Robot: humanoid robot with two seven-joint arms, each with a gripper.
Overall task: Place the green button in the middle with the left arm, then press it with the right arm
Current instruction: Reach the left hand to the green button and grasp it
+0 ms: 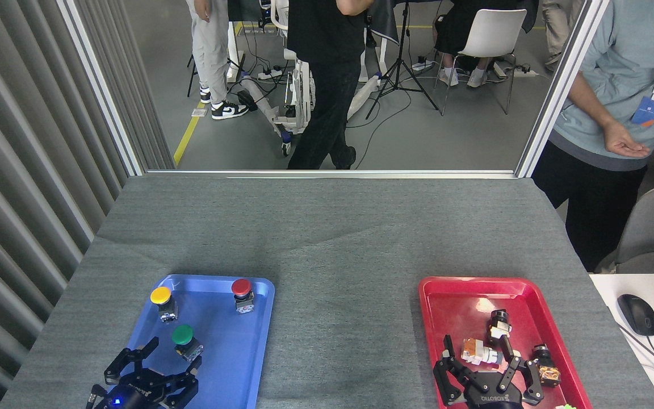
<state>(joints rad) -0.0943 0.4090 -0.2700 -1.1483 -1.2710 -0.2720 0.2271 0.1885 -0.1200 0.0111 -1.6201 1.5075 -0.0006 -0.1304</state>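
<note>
A dark grey woven cloth covers the table (327,238), with a faint crease running across it and the middle (344,335) between the two trays lying bare. On the left sits a blue tray (236,363); in it stand the green button (184,339), upright on its block body near the tray's centre, a yellow button (162,302) toward the far left corner and a red button (242,294) toward the far right corner — all three apart from one another. The left gripper (159,360) hangs over the tray's near end, fingers spread wide, just short of the green button and not touching it. On the right, a red tray (452,295) holds several small parts, and the right gripper (486,366) hovers over its near end with fingers splayed, gripping nothing.

Beyond the table a metal-framed opening shows a grey floor with cables, a tripod (401,68), a white chair (489,34) and standing people. Ribbed grey panels (26,170) line the left wall — a person in a light blue top (622,74) stands at the right.
</note>
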